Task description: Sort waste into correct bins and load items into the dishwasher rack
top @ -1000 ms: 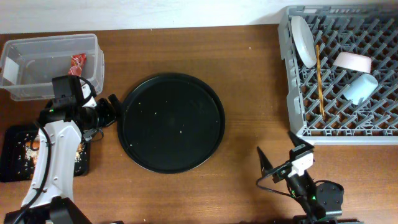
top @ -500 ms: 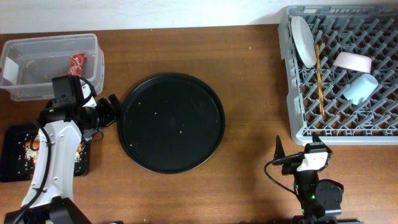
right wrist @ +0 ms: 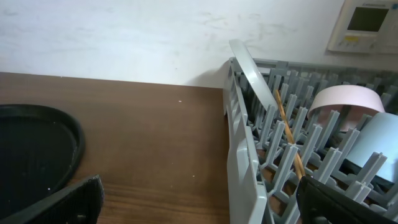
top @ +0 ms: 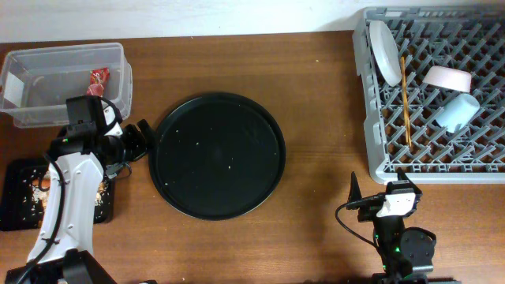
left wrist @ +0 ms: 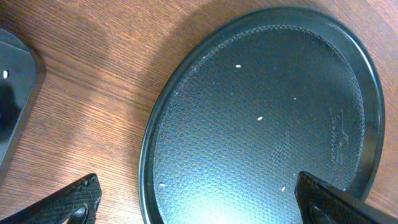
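Note:
The grey dishwasher rack at the right holds a white plate on edge, wooden chopsticks, a small pink bowl and a light blue cup; the right wrist view shows the rack, the plate and the chopsticks. The clear tub holds a red wrapper. The flat black tray holds food scraps. My left gripper is open and empty at the round tray's left edge. My right gripper is open and empty by the rack's front left corner.
A large round black tray with a few rice grains lies mid-table; it fills the left wrist view. A white wall runs along the table's far edge.
The right arm swung from a tilted pose to upright near the rack's front left corner about a second ago, then held still. The left arm has not moved.

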`<act>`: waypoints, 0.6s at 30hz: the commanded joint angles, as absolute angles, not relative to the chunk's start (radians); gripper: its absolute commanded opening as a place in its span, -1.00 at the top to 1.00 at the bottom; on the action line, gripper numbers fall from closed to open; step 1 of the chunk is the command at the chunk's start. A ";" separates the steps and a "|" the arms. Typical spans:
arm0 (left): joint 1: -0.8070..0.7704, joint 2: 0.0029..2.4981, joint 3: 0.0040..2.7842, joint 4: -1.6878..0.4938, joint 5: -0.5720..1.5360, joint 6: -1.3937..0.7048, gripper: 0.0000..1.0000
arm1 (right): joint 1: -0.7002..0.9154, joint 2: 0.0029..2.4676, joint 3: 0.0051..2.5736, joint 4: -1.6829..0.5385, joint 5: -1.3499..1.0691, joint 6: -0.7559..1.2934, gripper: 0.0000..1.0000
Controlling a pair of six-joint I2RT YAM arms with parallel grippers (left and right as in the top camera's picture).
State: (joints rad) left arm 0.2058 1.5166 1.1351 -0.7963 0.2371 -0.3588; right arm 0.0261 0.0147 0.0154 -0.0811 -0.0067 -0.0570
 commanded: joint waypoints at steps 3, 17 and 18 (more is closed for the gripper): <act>0.204 1.520 1.135 -0.794 0.239 -0.343 -0.98 | 0.033 0.003 0.006 -0.082 0.009 -0.062 -0.96; 0.197 1.520 1.118 -0.833 0.185 -0.342 -0.98 | 0.033 0.004 0.006 -0.082 0.009 -0.062 -0.97; 0.191 1.509 1.092 -0.832 0.185 -0.324 -0.98 | 0.033 0.004 0.006 -0.082 0.009 -0.063 -0.96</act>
